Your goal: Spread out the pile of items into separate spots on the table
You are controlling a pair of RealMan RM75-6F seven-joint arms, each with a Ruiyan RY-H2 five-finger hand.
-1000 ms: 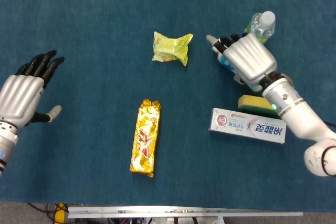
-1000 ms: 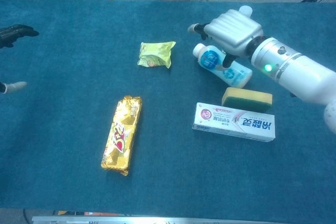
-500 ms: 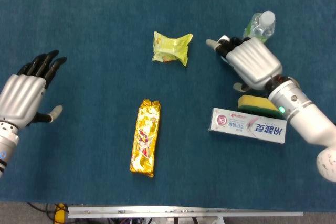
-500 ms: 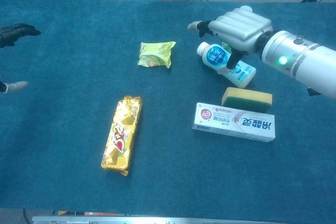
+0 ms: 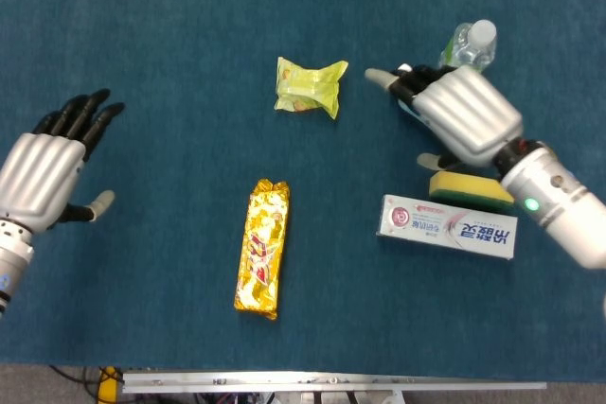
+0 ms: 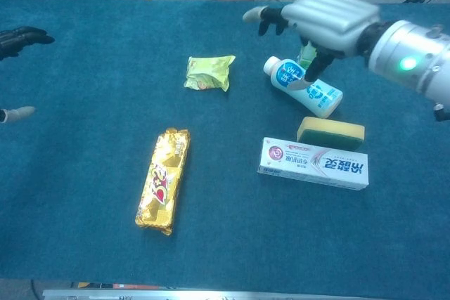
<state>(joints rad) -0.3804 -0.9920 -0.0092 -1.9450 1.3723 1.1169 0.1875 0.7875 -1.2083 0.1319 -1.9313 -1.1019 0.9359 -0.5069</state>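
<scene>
Wafer bar (image 5: pixel 262 249) near the table's front, left of the toothpaste box (image 5: pixel 447 227). Sponge (image 5: pixel 470 189) just behind the box, white bottle (image 6: pixel 308 88) behind that, clear bottle (image 5: pixel 470 44) farther back. Snack pack (image 5: pixel 308 87) left of the bottles.

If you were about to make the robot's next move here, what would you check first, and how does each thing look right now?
1. Right hand holding nothing: ok, it hovers above the white bottle with fingers apart.
2. Left hand out of the way: ok, open at the table's far left.
3. Green snack bag and gold snack bar set apart: ok, each lies alone.
4. Sponge and toothpaste box separated: not ok, the sponge lies right against the box.
5. White bottle clear of the clear bottle: cannot tell, the right hand hides the spot between them.
</scene>
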